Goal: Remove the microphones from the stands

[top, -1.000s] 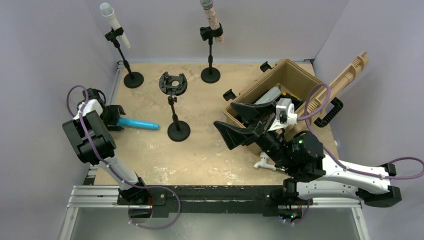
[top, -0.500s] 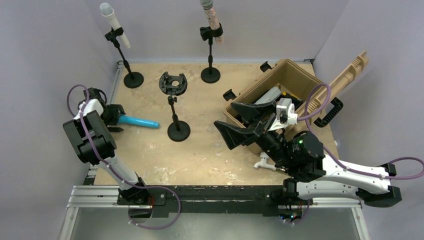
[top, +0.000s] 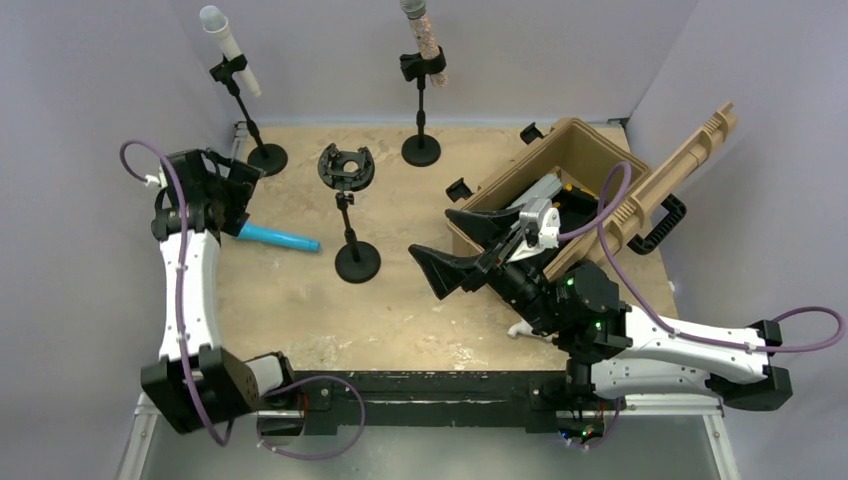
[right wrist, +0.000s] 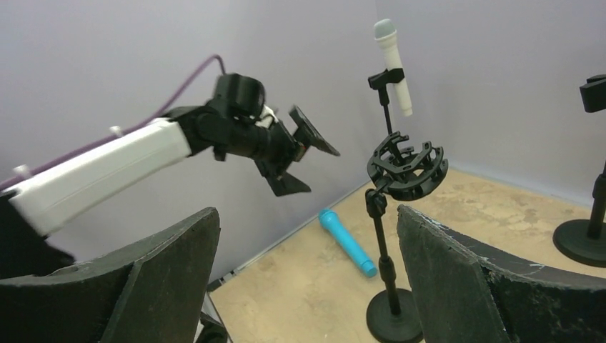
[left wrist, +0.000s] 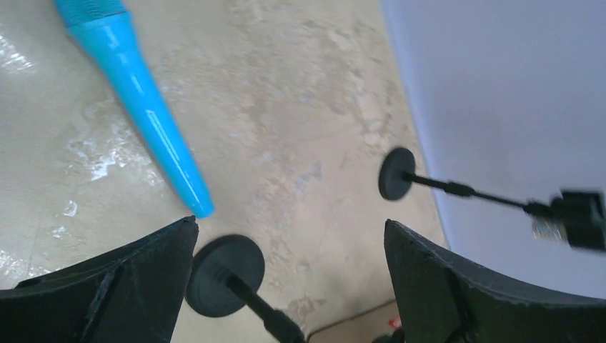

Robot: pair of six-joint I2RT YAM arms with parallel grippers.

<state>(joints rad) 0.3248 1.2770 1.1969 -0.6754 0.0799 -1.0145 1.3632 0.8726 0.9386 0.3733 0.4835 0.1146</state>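
Your left gripper (top: 238, 192): fingers wide apart, empty | blue microphone (top: 278, 238): lying flat, near, at its 5 o'clock from above

Blue microphone (top: 280, 238) lying flat, near empty shock-mount stand (top: 357, 263).

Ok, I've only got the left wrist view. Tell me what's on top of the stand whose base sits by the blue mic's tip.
Observer: An empty ring mount; there's no microphone in it.
Operator: Now tell me which stands are loaded.
Observer: The far-left stand holds a white microphone in its clip.
Operator: And the other one.
Observer: The far-middle stand holds a speckled microphone.
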